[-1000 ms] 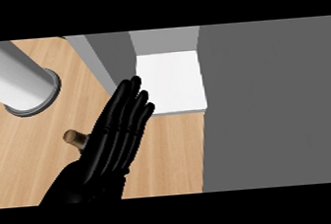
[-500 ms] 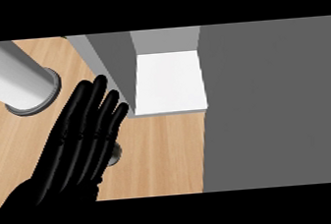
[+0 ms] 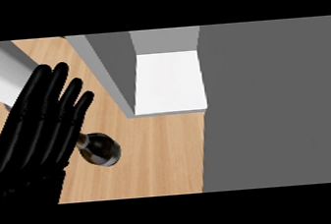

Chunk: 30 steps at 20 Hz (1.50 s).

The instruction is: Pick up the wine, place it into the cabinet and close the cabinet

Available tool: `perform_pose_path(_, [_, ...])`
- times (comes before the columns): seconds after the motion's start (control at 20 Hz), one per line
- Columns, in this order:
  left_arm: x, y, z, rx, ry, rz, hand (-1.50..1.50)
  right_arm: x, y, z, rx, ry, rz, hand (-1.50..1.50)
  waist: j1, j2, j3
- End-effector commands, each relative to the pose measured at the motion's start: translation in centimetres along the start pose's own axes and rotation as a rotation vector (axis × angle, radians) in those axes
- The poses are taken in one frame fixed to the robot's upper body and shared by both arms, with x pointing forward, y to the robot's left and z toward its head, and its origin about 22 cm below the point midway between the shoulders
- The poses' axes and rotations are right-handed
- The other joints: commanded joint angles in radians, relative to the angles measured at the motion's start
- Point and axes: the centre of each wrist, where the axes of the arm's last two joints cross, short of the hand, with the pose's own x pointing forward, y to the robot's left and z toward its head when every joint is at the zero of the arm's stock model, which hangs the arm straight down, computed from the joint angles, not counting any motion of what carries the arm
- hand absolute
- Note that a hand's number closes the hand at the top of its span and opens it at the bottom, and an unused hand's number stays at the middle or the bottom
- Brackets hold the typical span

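While the left hand point(image 3: 35, 129) shows at the left with straight fingers side by side, the dark, shiny wine bottle point(image 3: 100, 148) stands on the wooden counter point(image 3: 157, 154) just beside it, near the open cabinet point(image 3: 167, 82).

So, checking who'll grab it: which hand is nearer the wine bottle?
Left. The left hand is open right beside the wine bottle, on its left; the right hand isn't in view.
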Motion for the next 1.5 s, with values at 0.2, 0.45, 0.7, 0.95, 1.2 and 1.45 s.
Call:
perform_pose_path(0.2, [0.2,3.4,0.5,0.07,-0.022,-0.04,-1.5,5.7,0.7,3.7,0.045,-0.083,-0.021,-1.5,-0.006,0.0,-0.001])
perform_pose_path(0.45, [-1.0,5.4,0.2,0.102,0.001,-0.09,-1.5,5.4,0.6,4.0,0.044,-0.083,-0.031,-1.5,-0.014,0.001,-0.001])
perform_pose_path(0.7, [-1.2,7.2,0.2,0.114,0.019,-0.078,-1.5,4.4,0.6,2.8,0.028,-0.091,-0.028,-1.5,-0.001,0.002,-0.001])
perform_pose_path(0.95, [-2.9,9.2,1.0,0.122,0.061,-0.095,-1.5,4.8,0.9,3.1,0.047,-0.097,-0.026,-1.5,0.002,0.001,-0.002])
perform_pose_path(1.2, [-5.0,10.4,1.2,0.135,0.092,-0.069,-1.5,5.2,0.7,3.1,0.037,-0.08,-0.035,-1.5,0.004,0.0,-0.001])
perform_pose_path(1.45, [-7.9,12.9,-0.5,0.151,0.145,-0.084,-1.5,5.5,0.6,3.4,0.053,-0.093,-0.018,-1.5,-0.01,0.002,-0.001])
